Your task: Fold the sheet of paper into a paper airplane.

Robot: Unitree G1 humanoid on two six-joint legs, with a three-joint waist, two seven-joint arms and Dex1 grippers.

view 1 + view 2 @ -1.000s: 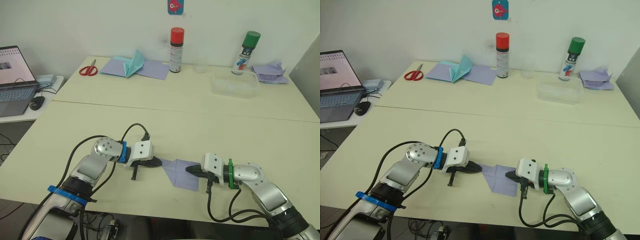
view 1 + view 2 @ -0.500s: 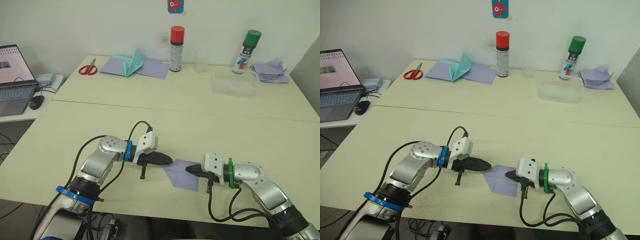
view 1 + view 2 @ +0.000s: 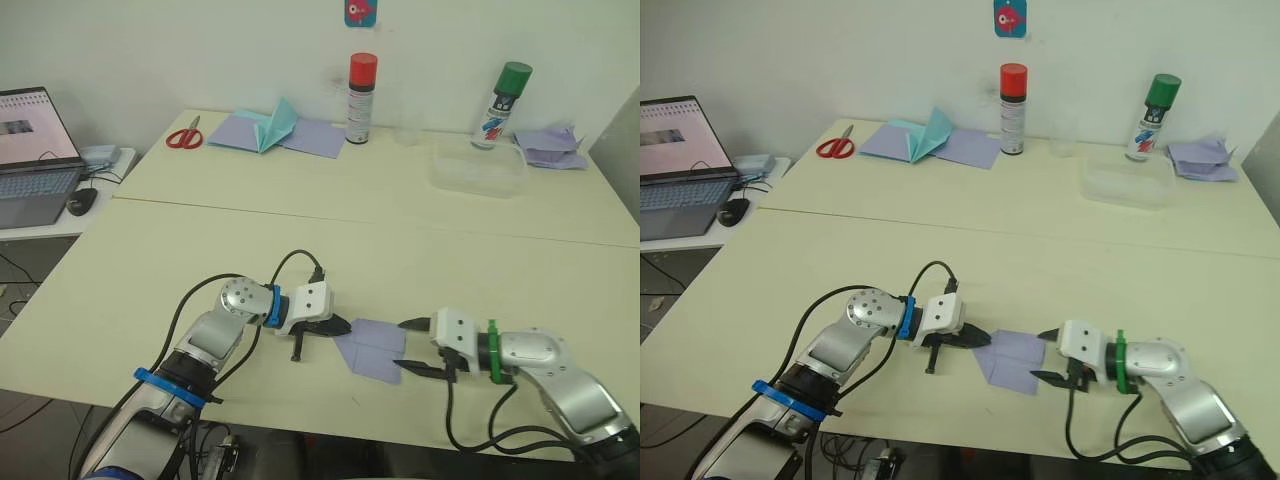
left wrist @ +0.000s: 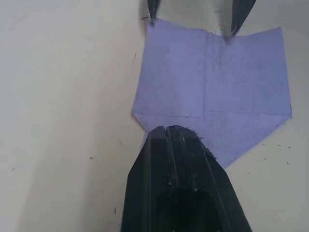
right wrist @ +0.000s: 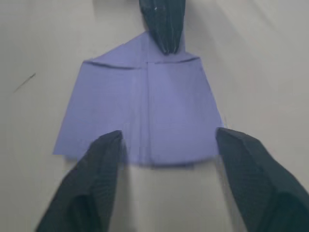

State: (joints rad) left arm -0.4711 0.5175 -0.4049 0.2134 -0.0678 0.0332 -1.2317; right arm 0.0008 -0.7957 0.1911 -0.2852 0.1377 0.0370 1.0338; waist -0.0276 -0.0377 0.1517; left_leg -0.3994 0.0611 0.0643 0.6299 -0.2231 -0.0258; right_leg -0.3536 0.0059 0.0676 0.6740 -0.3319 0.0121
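The sheet of paper [image 3: 372, 348] is lavender and lies flat near the table's front edge, folded to a point at one end with a centre crease [image 5: 146, 108]. My left gripper [image 3: 342, 325] is shut, and its tip [image 4: 171, 129] rests on the pointed end. My right gripper [image 3: 410, 346] is open at the paper's wide end. Its two fingers [image 5: 104, 147] stand at either side of that edge, holding nothing.
At the back of the table are red-handled scissors [image 3: 182, 138], a teal tent-shaped paper on lavender sheets [image 3: 270, 128], a red-capped spray can [image 3: 360, 85], a green-capped can [image 3: 508, 92], a clear plastic container [image 3: 477, 165] and crumpled lavender scraps [image 3: 550, 145]. A laptop [image 3: 35, 140] sits far left.
My right gripper has opened and let go of the paper's wide end. My left gripper has moved right to the paper's pointed end. The camera has shifted a little.
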